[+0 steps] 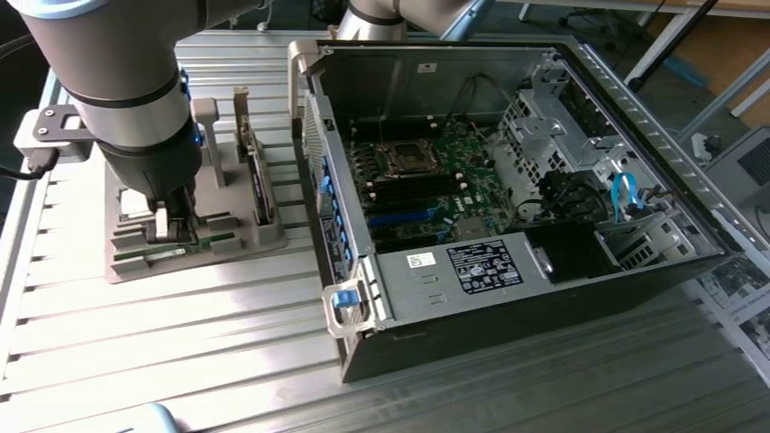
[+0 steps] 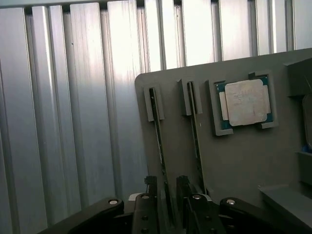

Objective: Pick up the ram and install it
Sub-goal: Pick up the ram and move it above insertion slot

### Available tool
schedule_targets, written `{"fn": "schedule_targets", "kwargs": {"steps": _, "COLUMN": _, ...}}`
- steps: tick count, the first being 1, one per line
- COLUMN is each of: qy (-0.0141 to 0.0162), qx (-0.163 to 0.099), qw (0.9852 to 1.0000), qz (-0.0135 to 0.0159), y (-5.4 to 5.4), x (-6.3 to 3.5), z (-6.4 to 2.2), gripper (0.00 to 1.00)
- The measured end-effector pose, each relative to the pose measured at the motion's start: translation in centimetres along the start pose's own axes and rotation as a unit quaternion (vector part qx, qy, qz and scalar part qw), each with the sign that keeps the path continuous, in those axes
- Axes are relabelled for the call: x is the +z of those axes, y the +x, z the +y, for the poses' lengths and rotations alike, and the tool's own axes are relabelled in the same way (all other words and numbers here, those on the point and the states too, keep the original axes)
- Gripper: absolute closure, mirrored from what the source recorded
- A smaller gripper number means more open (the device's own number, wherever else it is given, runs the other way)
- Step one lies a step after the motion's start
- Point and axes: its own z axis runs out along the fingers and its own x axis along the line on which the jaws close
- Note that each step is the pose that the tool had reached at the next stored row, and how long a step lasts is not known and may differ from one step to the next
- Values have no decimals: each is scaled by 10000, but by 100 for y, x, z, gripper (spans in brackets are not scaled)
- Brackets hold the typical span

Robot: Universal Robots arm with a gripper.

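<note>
Two ram sticks stand on edge in slots of a grey holder (image 2: pixel 234 165). My gripper (image 2: pixel 167 207) is open and low over the holder. Its two black fingers (image 2: pixel 146 212) stand on either side of one ram stick (image 2: pixel 159 146), near that stick's middle, with small gaps showing. The other ram stick (image 2: pixel 195 136) stands parallel beside it, just outside the fingers. In the exterior view the gripper (image 1: pixel 172 230) hangs over the holder (image 1: pixel 247 242) at the exterior view's left, beside the open computer case (image 1: pixel 481 280).
A square silver CPU (image 2: pixel 243 102) lies in a pocket of the holder beyond the sticks. The motherboard (image 1: pixel 448 149) inside the case has black and blue memory slots (image 1: pixel 409 206). The case wall (image 1: pixel 316 135) rises between holder and motherboard. The ribbed metal table (image 1: pixel 180 343) lies around them.
</note>
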Motion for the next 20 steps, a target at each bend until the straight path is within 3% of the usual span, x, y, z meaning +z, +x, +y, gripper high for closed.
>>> {"fn": "schedule_targets", "kwargs": {"steps": 12, "qy": 0, "qx": 81, "qw": 10000, "qz": 2, "y": -13, "x": 91, "z": 124, "gripper": 70}}
{"fn": "schedule_targets", "kwargs": {"steps": 20, "qy": 1, "qx": 113, "qw": 9999, "qz": 6, "y": -20, "x": 142, "z": 153, "gripper": 70}}
